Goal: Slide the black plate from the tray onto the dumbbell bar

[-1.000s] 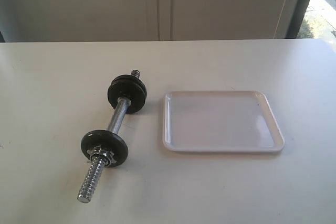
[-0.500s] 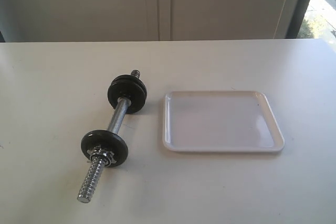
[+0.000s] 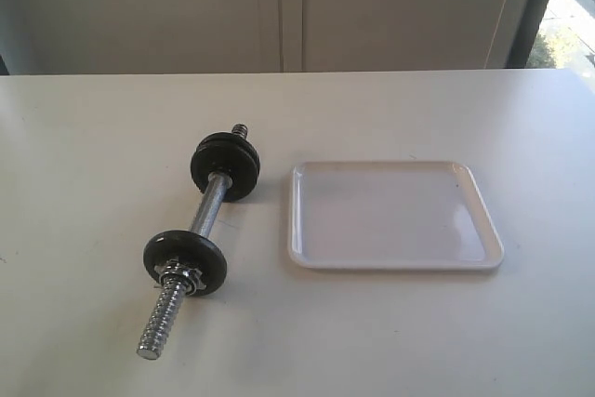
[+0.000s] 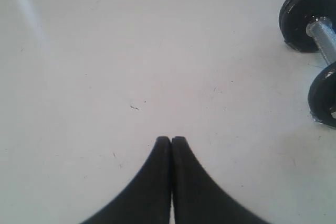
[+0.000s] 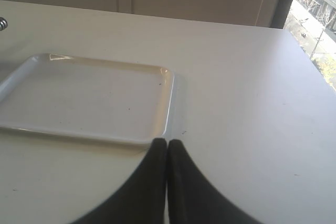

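The dumbbell bar [image 3: 209,209] lies on the white table, left of the white tray [image 3: 395,259]. The tray's floor is bare. The only black plates in view are on the bar: a thick one at the far end [image 3: 226,165] and one near the front [image 3: 184,262] behind a silver star nut [image 3: 178,276]. My left gripper [image 4: 170,139] is shut and empty over bare table, with the bar [image 4: 326,38] off to one side. My right gripper [image 5: 167,141] is shut and empty just outside a corner of the tray [image 5: 167,98]. Neither gripper shows in the exterior view.
The bar's long threaded end [image 3: 158,327] points toward the table's front edge. Pale cabinet doors [image 3: 279,6] stand behind the table, and a window [image 3: 572,6] is at the far right.
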